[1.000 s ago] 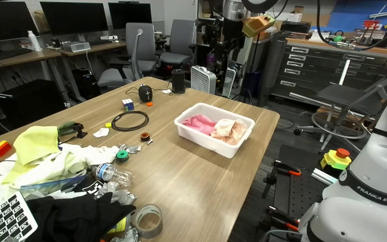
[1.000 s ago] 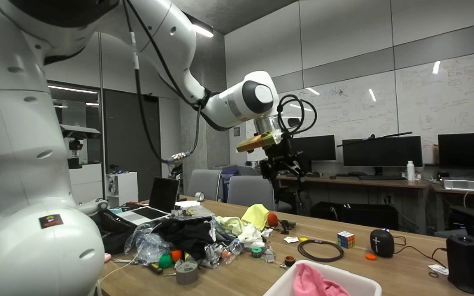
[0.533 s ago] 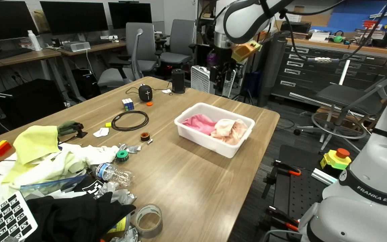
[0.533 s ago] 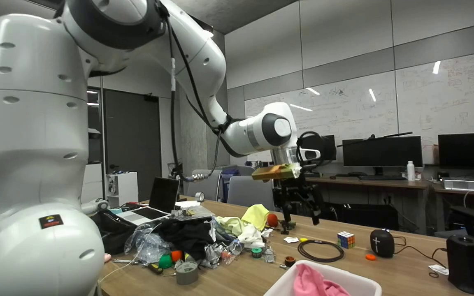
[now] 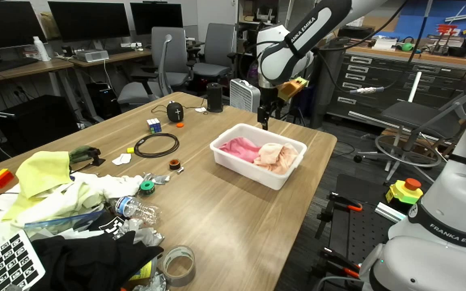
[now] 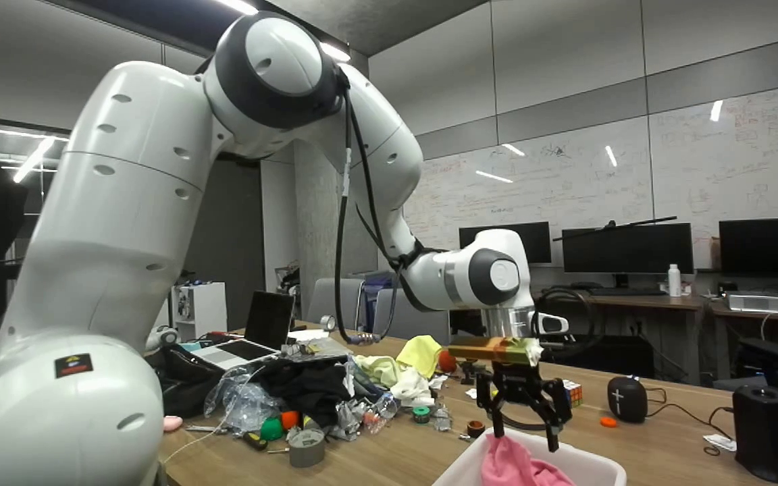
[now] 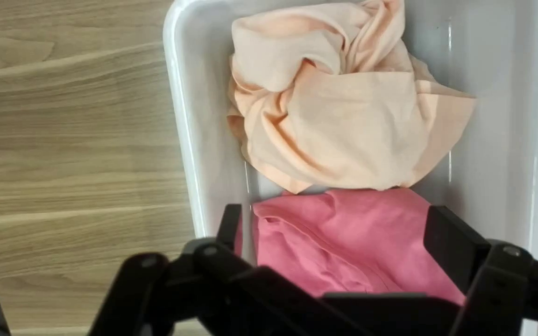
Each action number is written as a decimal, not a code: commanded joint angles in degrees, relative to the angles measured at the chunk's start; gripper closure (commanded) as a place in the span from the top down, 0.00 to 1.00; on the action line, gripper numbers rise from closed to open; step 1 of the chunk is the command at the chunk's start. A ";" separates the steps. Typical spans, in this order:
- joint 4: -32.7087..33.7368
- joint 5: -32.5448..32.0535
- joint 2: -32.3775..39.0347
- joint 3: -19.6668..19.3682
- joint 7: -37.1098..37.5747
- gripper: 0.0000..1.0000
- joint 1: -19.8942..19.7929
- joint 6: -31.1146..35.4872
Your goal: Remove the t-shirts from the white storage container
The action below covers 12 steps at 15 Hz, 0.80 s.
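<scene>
In the wrist view, the end effector (image 7: 336, 231) covers part of the pink cloth (image 7: 353, 245). In an exterior view, the lower picture edge cuts the white container (image 6: 588, 464), and the whiteboard writing (image 6: 553, 151) is too small to read.

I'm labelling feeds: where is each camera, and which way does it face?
An exterior view: above the tabletop, angled down at the bin; arm shows, cropped.
An exterior view: close to the arm, facing monitors across the tabletop; arm and gripper show.
Wrist view: on the arm, facing down into the bin; fingers show.
Both exterior views share the bin and arm.
</scene>
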 commanded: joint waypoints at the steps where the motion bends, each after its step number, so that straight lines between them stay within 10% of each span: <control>1: 4.79 3.20 5.01 0.00 -3.45 1.00 -1.51 -0.37; 12: 12.26 9.91 14.71 0.94 -3.97 1.00 -3.07 -8.58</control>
